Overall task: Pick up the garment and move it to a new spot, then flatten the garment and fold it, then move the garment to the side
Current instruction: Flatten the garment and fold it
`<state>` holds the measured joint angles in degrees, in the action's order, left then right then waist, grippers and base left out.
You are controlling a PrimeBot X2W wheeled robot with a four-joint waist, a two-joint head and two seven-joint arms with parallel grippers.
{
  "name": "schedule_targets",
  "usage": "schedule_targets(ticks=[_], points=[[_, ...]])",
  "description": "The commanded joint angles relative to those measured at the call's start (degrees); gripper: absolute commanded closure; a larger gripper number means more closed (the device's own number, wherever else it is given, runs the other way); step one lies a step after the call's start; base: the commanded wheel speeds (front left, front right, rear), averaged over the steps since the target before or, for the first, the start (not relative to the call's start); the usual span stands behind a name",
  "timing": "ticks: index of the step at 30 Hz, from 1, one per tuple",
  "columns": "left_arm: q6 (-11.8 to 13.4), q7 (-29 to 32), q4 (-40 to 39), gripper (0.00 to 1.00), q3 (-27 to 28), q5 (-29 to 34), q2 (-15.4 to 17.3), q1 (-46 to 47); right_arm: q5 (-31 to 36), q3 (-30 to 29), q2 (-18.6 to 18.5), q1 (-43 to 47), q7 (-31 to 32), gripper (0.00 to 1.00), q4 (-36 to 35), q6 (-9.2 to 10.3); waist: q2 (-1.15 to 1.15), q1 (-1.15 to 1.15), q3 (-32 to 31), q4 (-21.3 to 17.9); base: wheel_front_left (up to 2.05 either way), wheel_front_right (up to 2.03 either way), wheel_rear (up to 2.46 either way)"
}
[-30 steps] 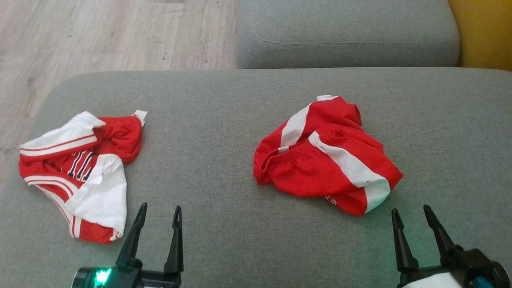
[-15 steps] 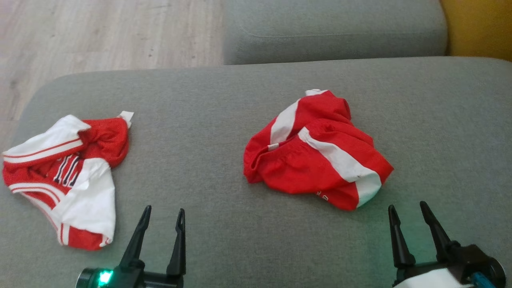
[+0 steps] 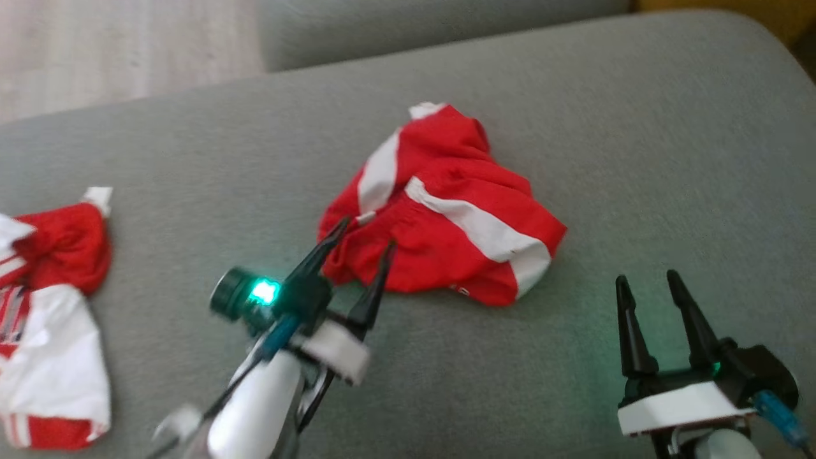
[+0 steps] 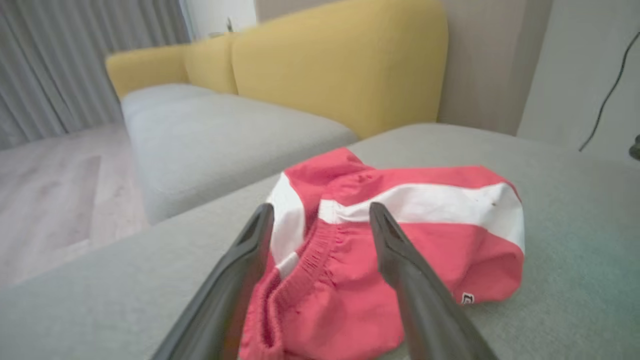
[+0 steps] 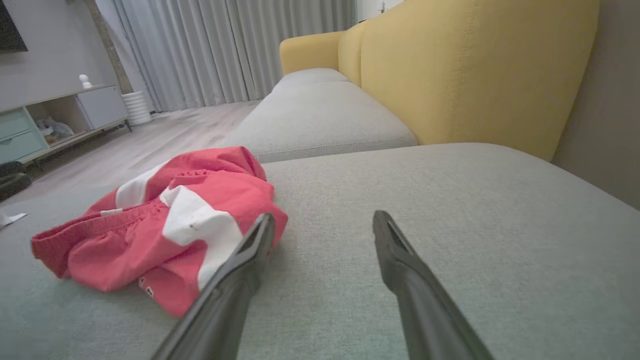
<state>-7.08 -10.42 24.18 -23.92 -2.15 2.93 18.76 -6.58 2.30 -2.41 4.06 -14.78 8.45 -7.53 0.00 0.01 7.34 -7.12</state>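
Left claw (image 3: 367,231) now forward, spread, at near edge of garment (image 3: 446,242); right claw (image 3: 645,276) spread over cushion (image 3: 637,127).

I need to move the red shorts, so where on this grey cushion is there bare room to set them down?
Widest bare patch: right of the red shorts, beyond the right hand, to the cushion edge. The strip between shorts and jersey is also free. Crowded: the jersey's left end, and the shorts' waistband by the left hand.
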Motion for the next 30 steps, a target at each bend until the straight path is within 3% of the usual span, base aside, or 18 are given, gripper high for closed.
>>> schedule_targets(ticks=[1, 9, 18, 30], points=[[-0.1, 1.4, 0.2, 0.0, 0.5, -0.3, 0.1, 3.8, -0.2, 1.2, -0.5, -1.9, -0.2, 0.0, -2.0, 0.04, 0.0, -0.01, 3.1, -3.0, 0.0, 0.0, 0.0], [-0.2, 9.1, 13.0, 0.0, -1.1, 0.5, 0.5, 17.0, -0.3, 1.1, -0.5, -4.1, -0.2, 0.0, -2.3, 0.04, 0.0, -0.01, 8.1, -6.6, 0.0, 0.0, 0.0], [-0.4, 11.2, 21.6, 0.0, -8.1, -8.5, 0.2, 24.9, 0.8, 2.3, -0.5, -5.3, -0.2, 0.0, -2.0, 0.04, 0.0, -0.01, 10.0, -7.7, 0.0, 0.0, 0.0], [-0.4, 6.3, 18.0, 0.0, -25.4, -19.4, 2.0, 27.4, 0.6, 1.6, -0.5, -5.6, -0.2, 0.0, -0.6, 0.04, 0.0, -0.01, 9.3, -7.1, 0.0, 0.0, 0.0]])
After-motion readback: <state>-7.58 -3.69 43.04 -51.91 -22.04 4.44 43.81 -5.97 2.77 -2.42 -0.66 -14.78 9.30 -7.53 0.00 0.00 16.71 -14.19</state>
